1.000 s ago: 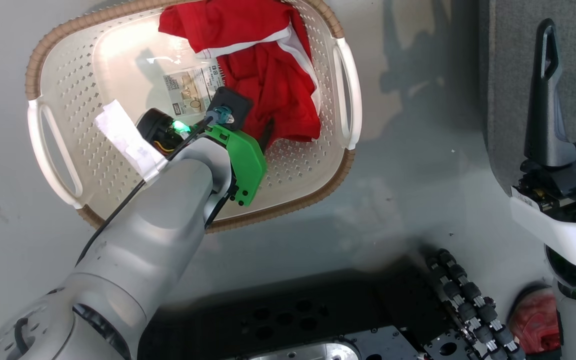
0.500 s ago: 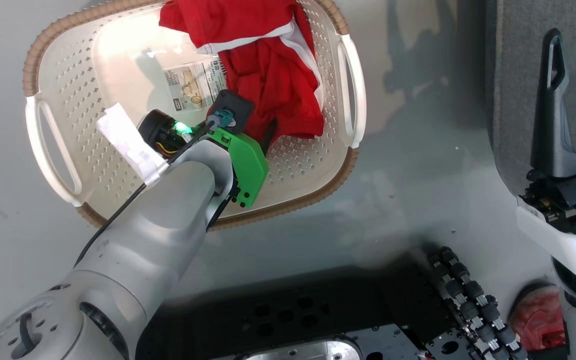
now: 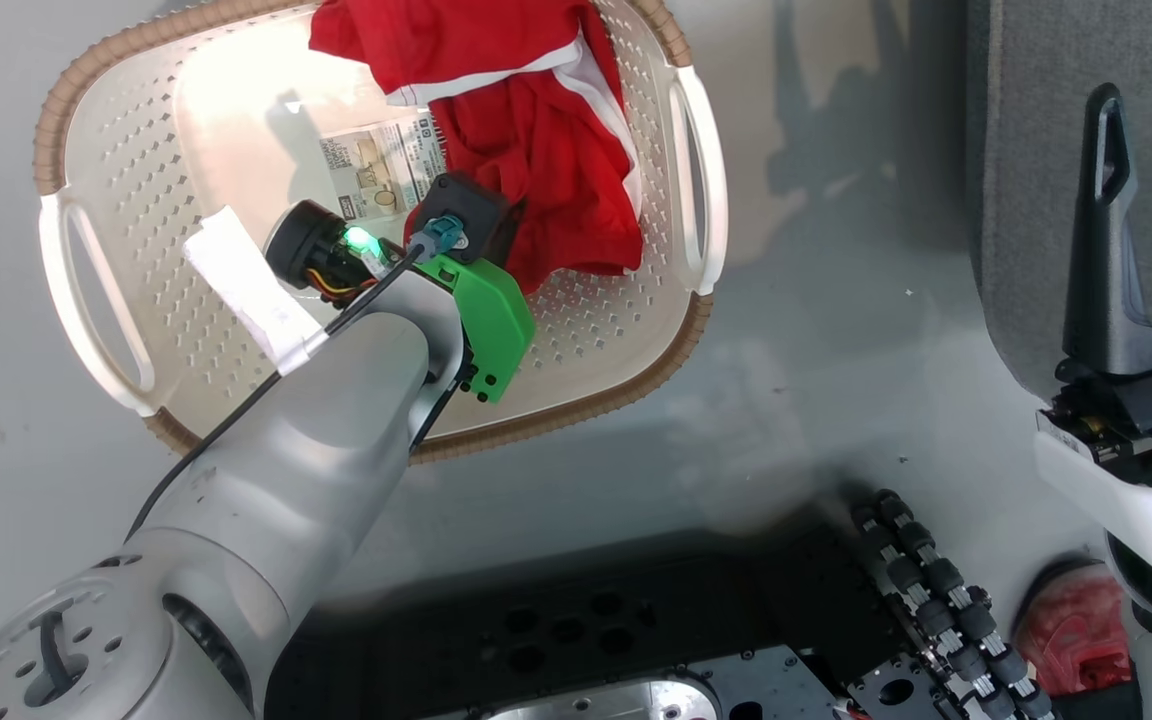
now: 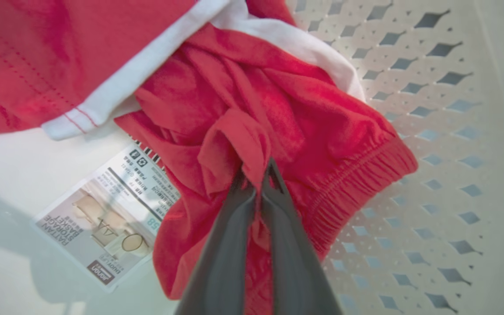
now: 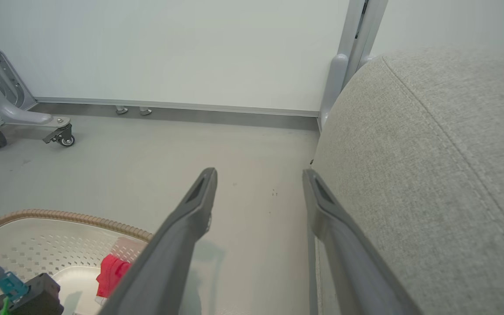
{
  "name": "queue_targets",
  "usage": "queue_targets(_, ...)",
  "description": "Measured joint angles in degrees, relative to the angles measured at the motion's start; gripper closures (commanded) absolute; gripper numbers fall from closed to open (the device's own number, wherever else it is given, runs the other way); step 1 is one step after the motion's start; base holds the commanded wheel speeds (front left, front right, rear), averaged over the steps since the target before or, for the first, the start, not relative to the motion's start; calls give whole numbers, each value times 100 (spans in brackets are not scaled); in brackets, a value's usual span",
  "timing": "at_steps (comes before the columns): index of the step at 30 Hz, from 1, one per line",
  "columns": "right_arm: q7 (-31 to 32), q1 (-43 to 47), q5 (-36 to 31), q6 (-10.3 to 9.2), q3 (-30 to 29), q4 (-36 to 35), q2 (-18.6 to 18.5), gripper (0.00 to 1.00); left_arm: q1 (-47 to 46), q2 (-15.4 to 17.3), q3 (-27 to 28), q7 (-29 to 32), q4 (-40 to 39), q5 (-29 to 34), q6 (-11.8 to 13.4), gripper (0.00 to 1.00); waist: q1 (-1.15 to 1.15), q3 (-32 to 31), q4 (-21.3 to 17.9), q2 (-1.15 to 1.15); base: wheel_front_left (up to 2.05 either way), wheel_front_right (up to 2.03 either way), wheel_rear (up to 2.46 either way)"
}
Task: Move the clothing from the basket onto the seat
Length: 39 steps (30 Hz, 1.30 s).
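Two pieces, by the look of it: the red fabric clothing with white trim stripes [image 4: 304, 122] lies bunched toward the far right end of the cream-white perforated plastic basket with a brown woven-look rim [image 3: 586, 330]. It lies partly over a printed paper label [image 4: 103, 218] on the basket floor. None of it is on the large grey fabric-upholstered seat [image 5: 431, 153], which stands off to the right, apart from the basket.

Left gripper [image 4: 256, 173]: dark fingers pinched nearly together on a raised fold of red cloth, just beside a gathered elastic hem. Right gripper [image 5: 260, 175]: fingers spread wide with nothing between them, poised over the floor beside the seat's rounded edge.

Step in hand, as I read it: the lift out.
- The pinch takes only a small fold, so raise it straight and slowly, watching for slip.
- Get the trailing cloth above the rim before swinging right.
- The pieces overlap, so the second may drag along or drop partway.
- The basket looks light, and a snag could tug it.
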Motion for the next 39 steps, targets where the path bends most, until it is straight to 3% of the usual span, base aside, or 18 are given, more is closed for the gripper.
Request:
queue_targets(14, 0, -336, 27, 1, 49, 71, 97, 0, -157, 1, 33, -144, -44, -66, -76, 100, 0, -75, -1, 0, 0, 0, 0)
queue_targets(22, 1, -684, 55, 1, 149, 221, 162, 0, -25, 63, 400, -151, -270, 571, -151, 100, 0, -315, -12, 0, 0, 0, 0)
queue_targets(28, 0, -677, 63, 1, 241, 423, 222, 0, 584, 164, 991, -151, -690, 955, -160, 100, 0, -798, 3, 0, 0, 0, 0)
queue_targets(39, 0, -143, 221, 1, 400, 995, 353, 0, 2369, 257, 2452, -151, -1827, 1920, -100, 100, 0, -2301, 100, 0, 0, 0, 0)
